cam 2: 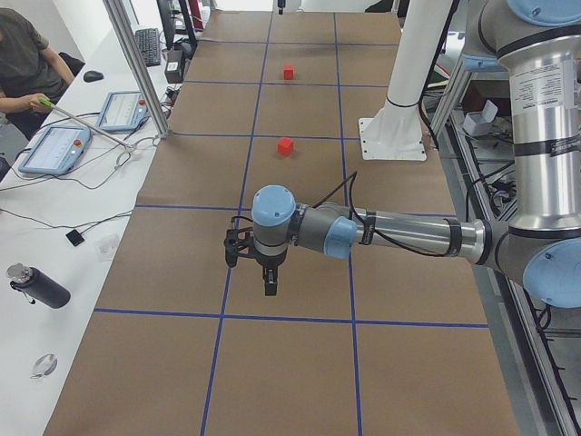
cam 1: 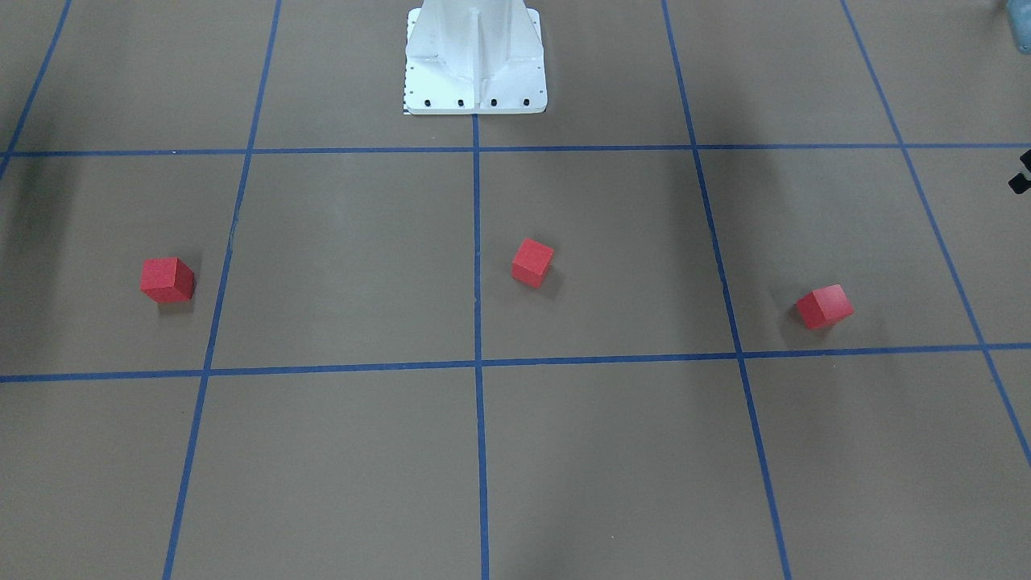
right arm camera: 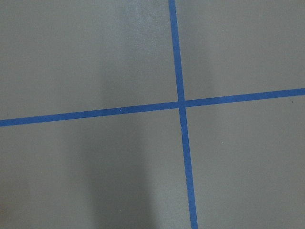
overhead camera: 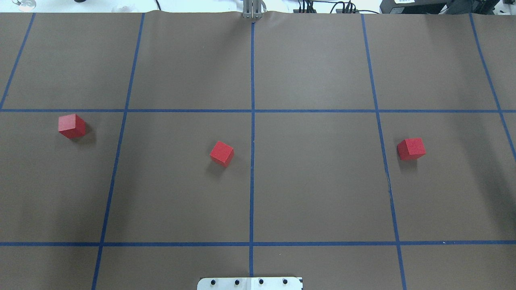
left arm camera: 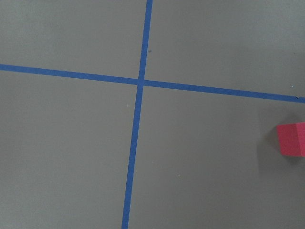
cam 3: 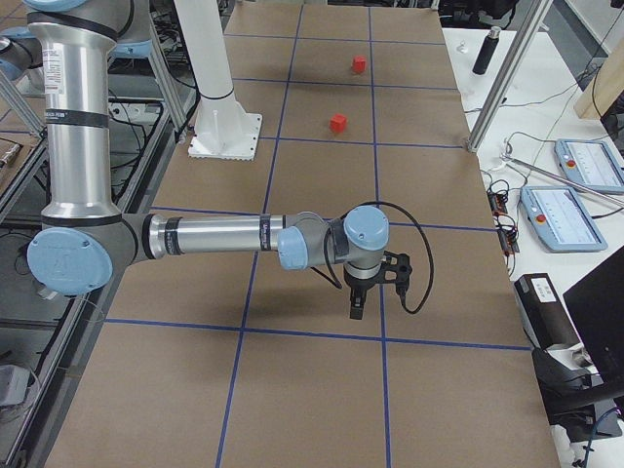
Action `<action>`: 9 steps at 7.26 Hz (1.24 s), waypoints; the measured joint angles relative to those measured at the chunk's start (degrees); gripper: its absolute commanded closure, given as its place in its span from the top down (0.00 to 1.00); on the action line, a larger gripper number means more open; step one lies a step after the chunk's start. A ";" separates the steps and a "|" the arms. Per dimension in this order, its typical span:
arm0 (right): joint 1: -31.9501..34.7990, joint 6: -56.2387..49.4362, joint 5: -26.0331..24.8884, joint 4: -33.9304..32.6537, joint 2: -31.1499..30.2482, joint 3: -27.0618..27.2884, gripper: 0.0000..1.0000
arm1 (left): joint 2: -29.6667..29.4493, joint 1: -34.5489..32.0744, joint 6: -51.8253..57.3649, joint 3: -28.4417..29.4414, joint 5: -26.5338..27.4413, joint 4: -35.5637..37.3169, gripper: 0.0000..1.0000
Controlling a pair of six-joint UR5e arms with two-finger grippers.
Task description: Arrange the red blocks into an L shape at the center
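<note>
Brown grid floor (overhead camera: 314, 181): I log three red blocks (overhead camera: 221, 153) well apart, one near center (overhead camera: 252, 177). L gripper (cam 2: 270, 289), R gripper (cam 3: 356, 312): spread or pressed, can't tell.

A robotics lab: the left arm (cam 2: 408, 236) and right arm (cam 3: 214, 236) reach over a long bench (overhead camera: 322, 181) papered brown and marked with a blue tape grid (overhead camera: 252, 121). Teach pendants (cam 2: 53, 150), cables and a seated operator (cam 2: 23, 54) occupy a side desk (cam 2: 54, 227) behind aluminium posts (cam 2: 136, 68).
</note>
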 measured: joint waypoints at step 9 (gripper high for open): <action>-13.01 1.61 3.86 -1.51 2.35 5.97 1.00 | 0.67 0.28 0.20 0.06 -1.66 -0.73 1.00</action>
